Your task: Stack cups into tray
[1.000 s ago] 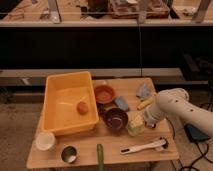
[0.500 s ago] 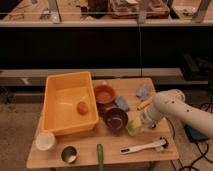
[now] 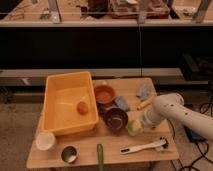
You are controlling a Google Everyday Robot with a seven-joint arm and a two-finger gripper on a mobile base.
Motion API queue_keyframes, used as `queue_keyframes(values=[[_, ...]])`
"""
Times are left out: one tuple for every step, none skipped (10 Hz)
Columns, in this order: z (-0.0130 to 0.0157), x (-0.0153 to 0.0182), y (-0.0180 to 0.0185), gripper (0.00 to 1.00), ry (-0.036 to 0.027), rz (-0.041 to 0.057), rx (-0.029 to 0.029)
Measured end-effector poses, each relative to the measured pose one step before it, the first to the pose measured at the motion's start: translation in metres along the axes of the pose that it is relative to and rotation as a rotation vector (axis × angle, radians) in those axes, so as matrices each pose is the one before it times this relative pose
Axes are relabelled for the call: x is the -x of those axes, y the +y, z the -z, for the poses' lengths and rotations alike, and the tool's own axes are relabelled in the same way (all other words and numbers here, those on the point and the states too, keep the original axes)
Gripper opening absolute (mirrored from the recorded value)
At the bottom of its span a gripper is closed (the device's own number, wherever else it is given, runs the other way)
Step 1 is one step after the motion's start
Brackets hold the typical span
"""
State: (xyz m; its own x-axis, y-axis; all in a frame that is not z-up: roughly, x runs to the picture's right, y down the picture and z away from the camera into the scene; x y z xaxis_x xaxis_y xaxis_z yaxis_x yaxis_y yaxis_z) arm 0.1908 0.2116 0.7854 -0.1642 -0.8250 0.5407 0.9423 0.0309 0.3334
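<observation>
Nothing is stacked yet: the yellow-orange tray (image 3: 51,100), left of the maroon bowl (image 3: 116,120), long axis running front to back, holds no cup. The cream-white cup (image 3: 45,141) and steel cup (image 3: 69,154) stand upright near its front end. The gripper (image 3: 141,123) is at the pale green cup (image 3: 133,129); whether it holds it, I cannot tell.

Wood table (image 3: 127,86) w/ dark shelving (image 3: 100,47) behind, tan floor (image 3: 17,117).

Tray (image 3: 64,97) seemingly glossy plastic; gripper (image 3: 139,124) at green cup (image 3: 133,130).
</observation>
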Motion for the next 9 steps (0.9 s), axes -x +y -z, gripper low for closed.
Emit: queue_keyframes(values=[[-0.00330, 0.00042, -0.00093, 0.51, 0.00057, 0.00107, -0.00459], [-0.00250, 0.00062, 0.00010, 0.51, 0.00092, -0.00055, -0.00276], [-0.00191, 0.00043, 0.00034, 0.51, 0.00088, -0.00036, -0.00087], [-0.00119, 0.00043, 0.00040, 0.48, 0.00061, -0.00332, -0.00081], [-0.00037, 0.00039, 0.00040, 0.38, 0.00219, -0.00575, -0.00071], [0.00015, 0.00065, 0.00068, 0.27, 0.00135, -0.00425, 0.00005], [0.00105, 0.00001, 0.00021, 0.19, 0.00205, -0.00219, 0.00051], [0.00008, 0.00027, 0.00027, 0.14, -0.00079, -0.00309, 0.00114], [0.00110, -0.00026, 0.00070, 0.13, 0.00067, -0.00565, 0.00301]])
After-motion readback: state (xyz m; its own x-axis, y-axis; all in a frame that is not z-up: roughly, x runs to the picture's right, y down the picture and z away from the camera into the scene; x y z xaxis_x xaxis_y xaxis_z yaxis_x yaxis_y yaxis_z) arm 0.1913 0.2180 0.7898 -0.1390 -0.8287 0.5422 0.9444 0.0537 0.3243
